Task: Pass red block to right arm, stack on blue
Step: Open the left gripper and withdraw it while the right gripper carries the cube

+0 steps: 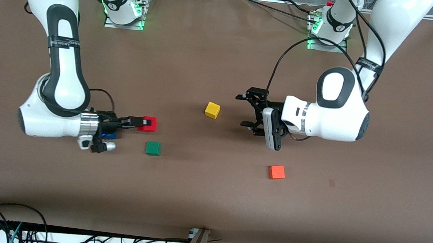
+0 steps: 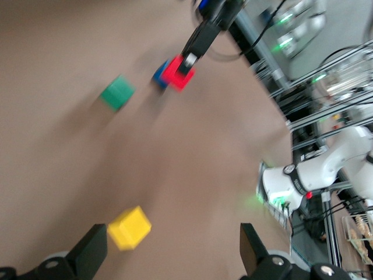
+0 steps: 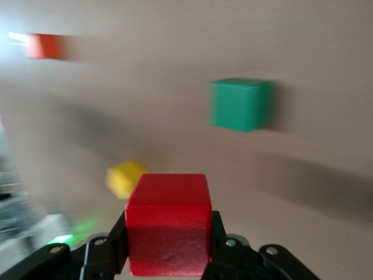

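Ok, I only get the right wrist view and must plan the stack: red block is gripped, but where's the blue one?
Observer: The blue block sits on the table under the wrist of the right arm, partly hidden.
Operator: Is red over it?
Observer: No, the red block in the right end effector is over bare table.
Operator: And the left arm?
Observer: It waits, left end effector open over the table beside the yellow block.

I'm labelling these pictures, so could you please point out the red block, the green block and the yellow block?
red block [image 1: 148,124], front view, top face.
green block [image 1: 153,148], front view, top face.
yellow block [image 1: 212,109], front view, top face.
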{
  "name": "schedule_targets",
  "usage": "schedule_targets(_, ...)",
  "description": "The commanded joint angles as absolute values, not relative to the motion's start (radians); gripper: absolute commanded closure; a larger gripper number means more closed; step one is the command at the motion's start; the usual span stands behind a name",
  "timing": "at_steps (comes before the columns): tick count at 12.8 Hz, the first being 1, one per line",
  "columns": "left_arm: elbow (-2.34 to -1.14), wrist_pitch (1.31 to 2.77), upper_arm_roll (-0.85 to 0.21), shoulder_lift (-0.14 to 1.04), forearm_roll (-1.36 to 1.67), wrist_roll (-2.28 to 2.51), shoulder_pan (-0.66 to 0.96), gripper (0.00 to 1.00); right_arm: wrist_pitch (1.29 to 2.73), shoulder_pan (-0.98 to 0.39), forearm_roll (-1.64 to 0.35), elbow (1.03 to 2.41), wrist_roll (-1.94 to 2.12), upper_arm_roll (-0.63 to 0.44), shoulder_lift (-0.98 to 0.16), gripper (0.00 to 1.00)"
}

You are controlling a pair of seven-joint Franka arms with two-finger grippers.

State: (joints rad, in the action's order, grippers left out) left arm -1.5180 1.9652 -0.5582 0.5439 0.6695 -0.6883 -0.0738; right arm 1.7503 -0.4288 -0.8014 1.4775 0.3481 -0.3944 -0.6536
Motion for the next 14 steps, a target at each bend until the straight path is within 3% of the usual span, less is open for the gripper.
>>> schedule_targets(1, -1.517, 1.867, -0.548, 0.467, 0.446, -0.456, -0.109, 0.0, 1.847, -0.443, -0.524, 1.471, 0.341, -0.402, -0.638, 1.0)
schedule_targets(8, -1.529, 1.617, -0.548, 0.391, -0.154, 0.073, -0.133, 0.0, 1.989, -0.534, -0.235, 1.566, 0.102, -0.462, -0.638, 1.0)
schedule_targets(11, -1.513, 1.504, -0.548, 0.367, -0.239, 0.247, -0.136, 0.0, 2.032, -0.561, -0.235, 1.621, 0.069, -0.492, -0.627, 1.0)
schedule_targets(14, -1.432, 1.494, -0.552, 0.275, -0.219, 0.253, -0.213, 0.0, 2.144, -0.561, -0.235, 1.719, 0.084, -0.494, -0.597, 1.0)
